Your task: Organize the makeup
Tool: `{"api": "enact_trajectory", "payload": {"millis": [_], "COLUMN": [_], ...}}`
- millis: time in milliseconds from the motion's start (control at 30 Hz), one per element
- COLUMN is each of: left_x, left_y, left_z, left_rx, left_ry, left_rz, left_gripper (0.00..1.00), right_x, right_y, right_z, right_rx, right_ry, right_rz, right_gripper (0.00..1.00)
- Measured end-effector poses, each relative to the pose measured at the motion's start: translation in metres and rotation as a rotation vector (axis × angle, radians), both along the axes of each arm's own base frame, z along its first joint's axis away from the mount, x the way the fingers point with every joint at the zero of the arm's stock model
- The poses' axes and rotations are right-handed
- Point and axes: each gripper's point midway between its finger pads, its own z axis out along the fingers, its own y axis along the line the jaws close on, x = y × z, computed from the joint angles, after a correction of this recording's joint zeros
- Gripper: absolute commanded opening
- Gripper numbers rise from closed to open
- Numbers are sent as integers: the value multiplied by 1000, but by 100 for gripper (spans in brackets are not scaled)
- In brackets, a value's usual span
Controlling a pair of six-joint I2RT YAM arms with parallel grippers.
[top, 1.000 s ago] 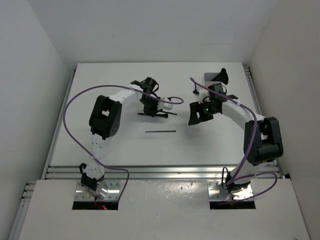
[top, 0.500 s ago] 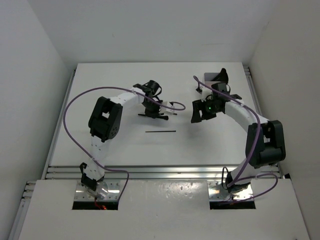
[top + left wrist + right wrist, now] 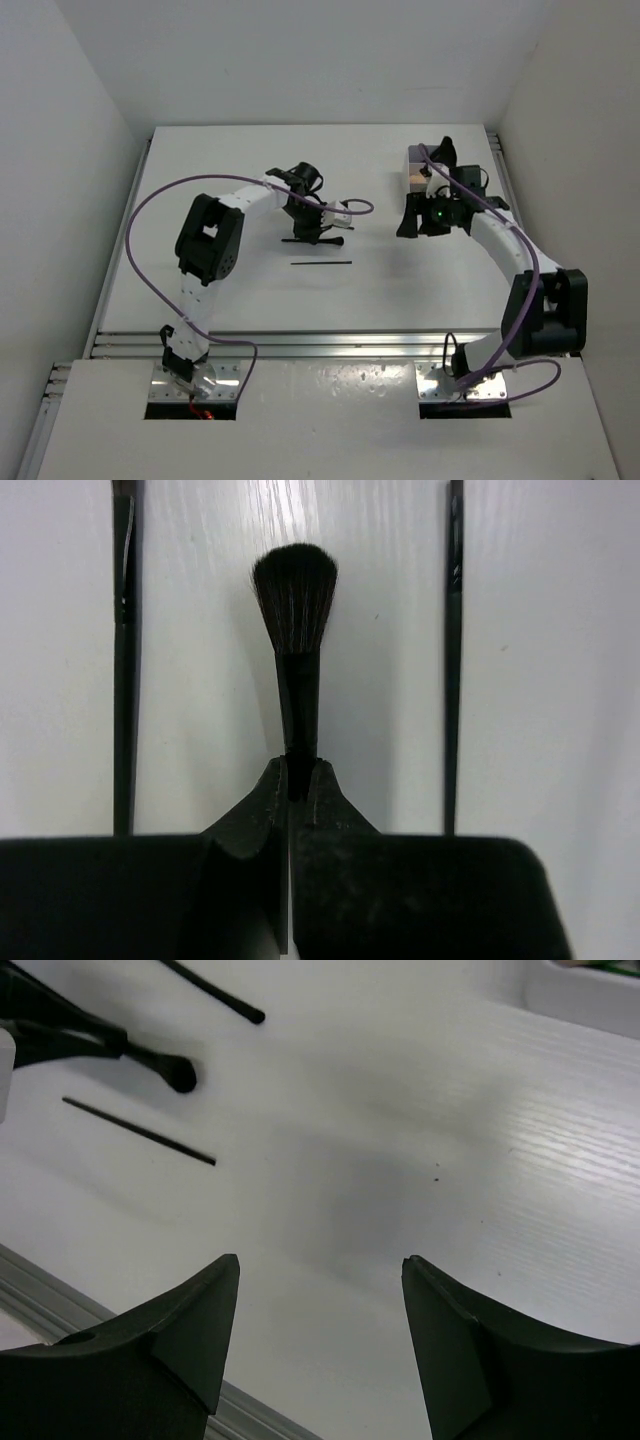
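1. The left gripper [image 3: 297, 780] is clamped narrow on the middle of the handle of a black fluffy-headed brush [image 3: 295, 590]. In the overhead view the brush is well apart from the translucent box [image 3: 421, 160], out to its left. I cannot tell whether the brush is clear of the table [image 3: 230, 295].
2. The front part of the handle and the head stick out past the jaws. A quick swing toward the box could, I judge, pivot the brush or slide it free.
3. The right gripper [image 3: 318, 1280], wide and empty, hangs just in front of the box. If the left arm brings the brush there, the arms could meet, or the brush could be knocked loose.
4. A low sweep could drag the thin things lying close beside the brush farther from the box.
5. Only the left wrist view shows where the handle is pinched. It also shows a thin black stick [image 3: 122, 660] on one side of the brush and a second stick [image 3: 452, 660] on the other.
6. Only the overhead view shows both arms together, the box partly hidden by the right arm, and a thin black pencil [image 3: 320, 264] farther from the box than the brush.
7. The right wrist view shows its own jaws apart and a corner of the box. It also shows a round-tipped stick [image 3: 215, 995] lying beyond the held brush, which may be another brush.
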Motion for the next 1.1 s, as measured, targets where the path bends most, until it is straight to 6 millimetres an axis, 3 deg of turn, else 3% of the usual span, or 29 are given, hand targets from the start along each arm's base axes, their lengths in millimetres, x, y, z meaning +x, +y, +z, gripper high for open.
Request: {"api": "enact_trajectory", "payload": {"millis": [100,200,467,567,667,867,1100], "left_x": [-4,-2,20,12,2,-8,-6], "left_y": [-7,-13,-39,-52,-66,-78,-81], "left_z": [17,55,219,256,269,258,264], "left_rx": [-65,-163,-578,-701,-776,-799,-826], "left_ry": [38,43,-126,-148,-116,-38,-39], "left_rz": [50,107,250,283,307,347,354], "left_gripper": [0,0,0,0,0,0,0], "right_x": [6,8,18,22,26,35,51], "right_y": [-4,2,50,68,83,108,117], "right_z": [15,35,106,129,149,180,156], "right_rx": [39,92,230,306,382,500,507], "right_ry": [-57,-141,-393,-450,-491,-572,-503], "right_rz": [-64,-101,-58,-53,-63,-76,-138], "right_gripper": [67,67,63,61,61,61,56]}}
